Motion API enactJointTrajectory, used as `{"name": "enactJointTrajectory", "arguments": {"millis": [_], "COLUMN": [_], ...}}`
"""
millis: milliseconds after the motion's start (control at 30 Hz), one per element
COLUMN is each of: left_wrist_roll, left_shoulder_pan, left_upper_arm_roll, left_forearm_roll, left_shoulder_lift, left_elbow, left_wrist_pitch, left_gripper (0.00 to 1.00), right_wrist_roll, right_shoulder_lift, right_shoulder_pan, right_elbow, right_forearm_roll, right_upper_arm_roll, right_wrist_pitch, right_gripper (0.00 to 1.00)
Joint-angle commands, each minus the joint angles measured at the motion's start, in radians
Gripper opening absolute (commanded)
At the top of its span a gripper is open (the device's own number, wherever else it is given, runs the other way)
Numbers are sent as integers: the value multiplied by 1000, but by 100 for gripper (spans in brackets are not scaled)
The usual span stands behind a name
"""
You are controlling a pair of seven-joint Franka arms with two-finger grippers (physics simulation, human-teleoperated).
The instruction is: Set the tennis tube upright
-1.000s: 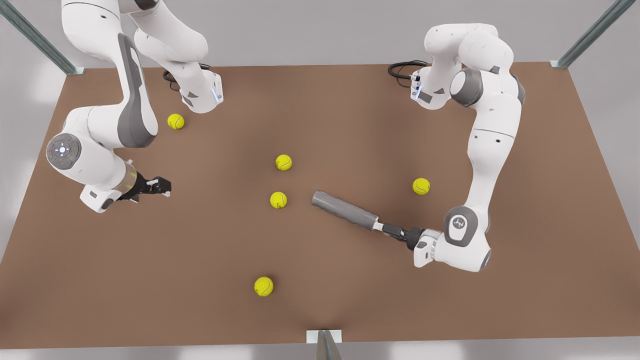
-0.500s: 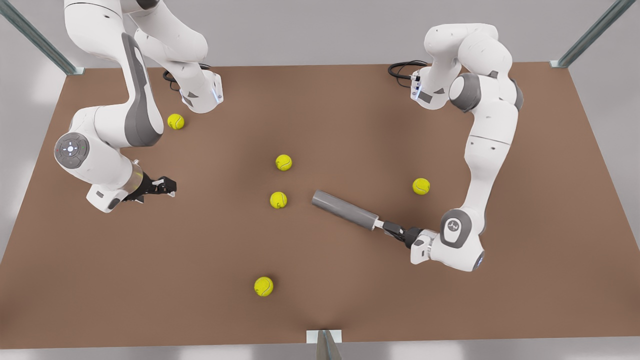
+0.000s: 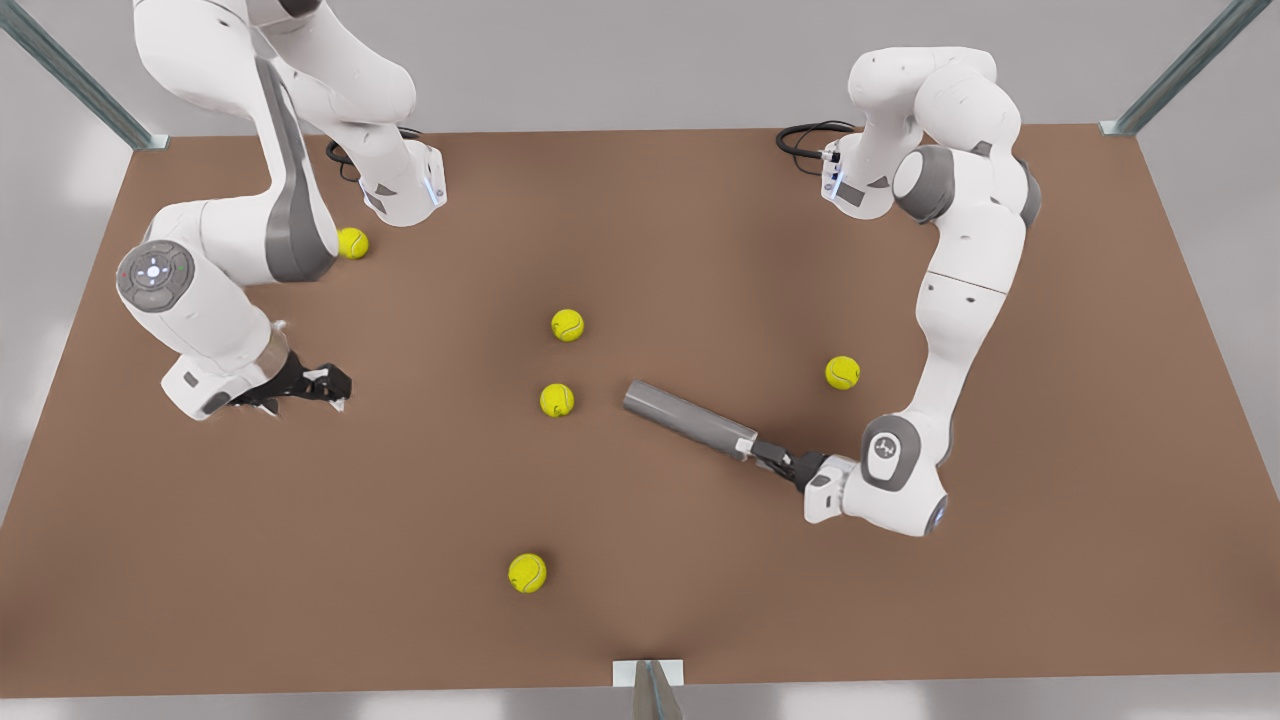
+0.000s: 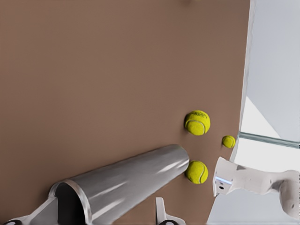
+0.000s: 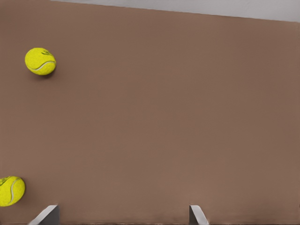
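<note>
A brown table (image 3: 640, 620) is seen from above, with a pair of white robot arms reaching over it. Nearest, a lone yellow ball (image 3: 527, 573) sits toward the table's front edge. Farther in, the tennis tube (image 3: 688, 420), a dark grey cylinder, lies flat on the table near the middle. The left gripper (image 3: 772, 459), on the front view's right, is at the tube's open rimmed end (image 4: 70, 199), its jaws spread with one finger (image 4: 37, 213) touching the rim and the other finger (image 4: 161, 211) beside the tube; it does not grip anything yet. Two balls (image 3: 557, 400) lie just past the tube's far end. On the front view's left, the right gripper (image 3: 322, 383) waits low over bare table, jaws open and empty. The step in hand looks like taking hold of the tube's end; next it likely needs a firm pinch on the rim, then a lift that swings the far end down.
</note>
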Motion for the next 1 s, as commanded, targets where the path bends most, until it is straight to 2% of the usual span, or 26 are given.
{"name": "enactJointTrajectory", "arguments": {"millis": [0, 233, 300, 367, 467, 533, 600, 733, 867, 933, 967], "left_wrist_roll": [0, 3, 3, 5, 17, 34, 34, 34, 32, 34, 34], "left_shoulder_pan": [0, 0, -1, -1, -12, -17, -18, -15, -17, -17, -15], "left_upper_arm_roll": [0, -11, -14, -16, -16, -16, -16, -16, -16, -16, -16], "left_forearm_roll": [-3, -17, -25, -25, -36, -37, -37, -40, -51, -51, -51], "left_shoulder_lift": [-1, -4, -4, -1, 2, 10, 10, 10, 10, 8, 7], "left_elbow": [-2, -29, -30, -30, -44, -47, -47, -53, -55, -55, -55], "left_wrist_pitch": [0, -2, -2, 2, 28, 43, 45, 38, 38, 35, 32], "left_gripper": [99, 99, 99, 99, 99, 99, 98, 98, 92, 66, 58], "right_wrist_roll": [4, -66, -75, -164, -183, -166, -180, -177, -183, -183, -183], "right_shoulder_lift": [-3, -50, -53, -98, -141, -156, -158, -112, -98, -99, -92], "right_shoulder_pan": [17, -3, -161, -250, -233, -233, -248, -257, -283, -290, -294], "right_elbow": [0, 2, 22, 26, 35, 34, 37, 35, 38, 37, 38], "right_forearm_roll": [1, -27, -24, -24, -24, -24, -18, -10, -10, -10, -10], "right_upper_arm_roll": [0, 12, 11, 16, 38, 104, 109, 108, 106, 106, 105], "right_wrist_pitch": [-2, -60, -69, -91, -149, -197, -232, -158, -123, -124, -123], "right_gripper": [100, 100, 100, 100, 100, 100, 100, 100, 100, 100, 100]}}
